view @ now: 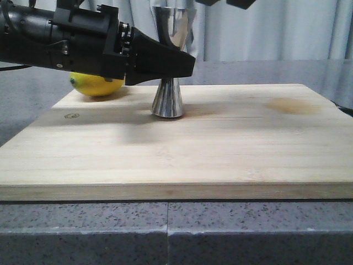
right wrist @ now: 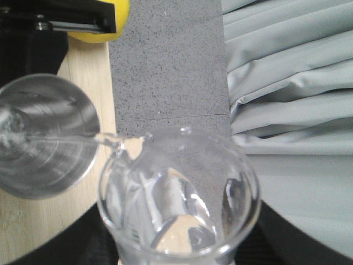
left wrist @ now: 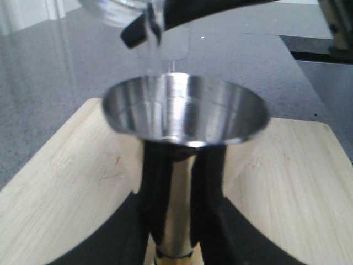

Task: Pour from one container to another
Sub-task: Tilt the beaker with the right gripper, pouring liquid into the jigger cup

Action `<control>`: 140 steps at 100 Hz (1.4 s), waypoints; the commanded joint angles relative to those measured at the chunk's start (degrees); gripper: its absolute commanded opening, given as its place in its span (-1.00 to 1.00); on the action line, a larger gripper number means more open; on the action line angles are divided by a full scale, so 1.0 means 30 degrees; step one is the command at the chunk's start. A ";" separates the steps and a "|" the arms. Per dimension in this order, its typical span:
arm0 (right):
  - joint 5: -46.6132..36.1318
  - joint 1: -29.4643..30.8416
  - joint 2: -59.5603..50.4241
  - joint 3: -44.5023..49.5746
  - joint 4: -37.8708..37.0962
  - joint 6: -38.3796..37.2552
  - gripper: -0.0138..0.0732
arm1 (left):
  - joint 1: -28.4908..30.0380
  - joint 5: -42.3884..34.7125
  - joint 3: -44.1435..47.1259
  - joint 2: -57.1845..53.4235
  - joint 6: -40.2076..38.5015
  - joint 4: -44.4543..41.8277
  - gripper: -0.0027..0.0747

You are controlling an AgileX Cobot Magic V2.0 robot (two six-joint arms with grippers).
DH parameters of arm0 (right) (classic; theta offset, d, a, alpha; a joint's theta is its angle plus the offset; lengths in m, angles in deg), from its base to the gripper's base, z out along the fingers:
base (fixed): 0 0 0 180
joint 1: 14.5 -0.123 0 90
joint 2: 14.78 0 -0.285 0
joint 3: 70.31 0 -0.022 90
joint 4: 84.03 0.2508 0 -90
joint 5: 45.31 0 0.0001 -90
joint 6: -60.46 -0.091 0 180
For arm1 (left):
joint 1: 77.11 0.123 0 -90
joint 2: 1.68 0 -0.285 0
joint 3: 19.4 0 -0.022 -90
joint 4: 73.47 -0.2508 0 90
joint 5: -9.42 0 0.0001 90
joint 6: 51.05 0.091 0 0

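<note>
Clear glass beaker [right wrist: 179, 199] tilted, thin stream entering steel jigger [left wrist: 185, 113]

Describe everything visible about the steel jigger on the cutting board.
The jigger is a shiny steel hourglass of two cones, standing upright on the pale wooden board with the wider cup on top. A thin gold band shows at its narrow waist in the left wrist view. The left gripper closes its black fingers around that waist. The tilted glass beaker held by the right gripper sends a thin clear stream from its lip into the open cup. A lemon lies behind.
</note>
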 commanded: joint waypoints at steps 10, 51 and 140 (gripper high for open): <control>-0.1275 -0.0010 -0.0576 -0.0719 -0.0676 0.0107 -0.11 | -0.0171 0.1292 -0.0555 -0.0799 -0.0047 0.1564 -0.64; -0.1013 -0.0010 -0.0576 -0.0719 -0.0953 0.0107 -0.11 | -0.0171 0.1292 -0.0555 -0.0799 -0.0047 0.1564 -0.92; -0.0970 -0.0016 -0.0576 -0.0719 -0.1885 0.1876 -0.11 | -0.0171 0.1292 -0.0555 -0.0799 -0.0047 0.1564 -0.94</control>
